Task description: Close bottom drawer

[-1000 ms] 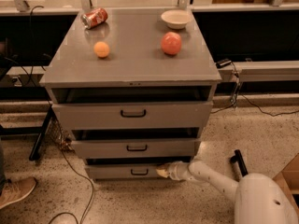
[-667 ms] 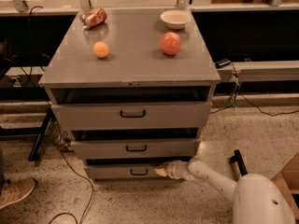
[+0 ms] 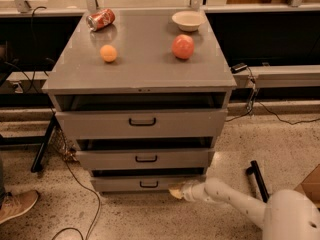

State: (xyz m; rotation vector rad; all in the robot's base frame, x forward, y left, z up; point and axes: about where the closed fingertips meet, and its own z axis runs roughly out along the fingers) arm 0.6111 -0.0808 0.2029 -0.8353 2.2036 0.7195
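Left to right: a red can [image 3: 100,19] lies on its side at the back left of the worktop [image 3: 145,69]. It has pale lettering, but I can't read any of it, so I won't call a brand. In front of it sits an orange [image 3: 108,53]. Over on the right are an apple [image 3: 183,46] and a bowl [image 3: 187,20]. No other writing anywhere.

The bottom drawer [image 3: 120,184] is down at floor level, under two others that also stick out. It's not shut yet, there's a dark gap above its front. The hand [image 3: 176,191] is low at the front's right end, touching it or just beside it. Can't tell if it's spread or pressed together. I'd say the actual push in is what's left.
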